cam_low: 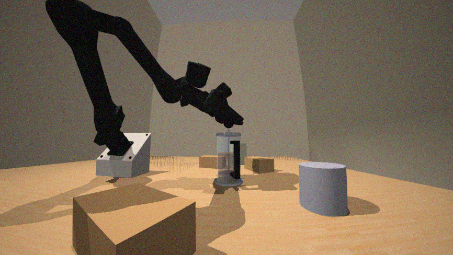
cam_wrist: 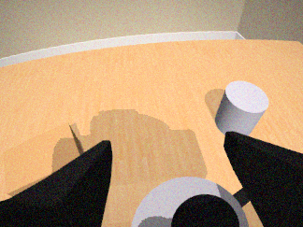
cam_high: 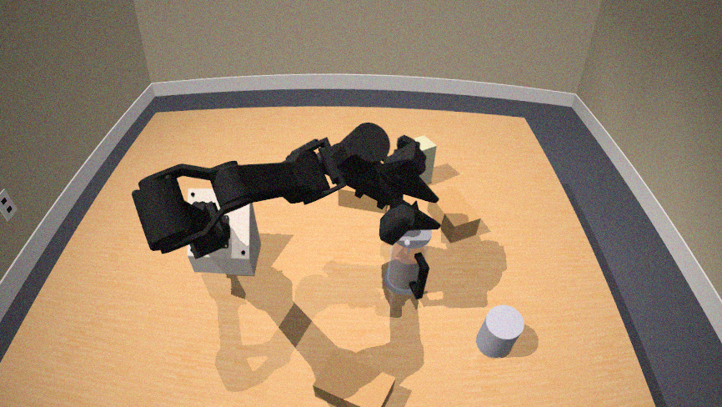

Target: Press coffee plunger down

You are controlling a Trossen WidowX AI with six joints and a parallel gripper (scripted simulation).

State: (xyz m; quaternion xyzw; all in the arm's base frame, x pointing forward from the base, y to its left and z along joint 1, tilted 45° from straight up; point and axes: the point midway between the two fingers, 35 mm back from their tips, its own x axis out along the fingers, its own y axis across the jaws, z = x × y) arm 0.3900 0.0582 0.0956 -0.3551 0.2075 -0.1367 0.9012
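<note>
The coffee press stands upright on the table, its black handle on the right in the top and exterior views. The press's lid shows at the bottom of the wrist view. The black plunger knob stands a little above the lid, with a short piece of rod showing below it. My gripper is open. Its fingers are spread to either side of the knob, with a gap at each side in the wrist view, and their tips reach past it. The top view of the knob is blocked by a finger.
A lilac-grey cylinder stands to the right of the press. A large wooden block lies in the foreground. Smaller wooden blocks and a pale upright block are behind the press.
</note>
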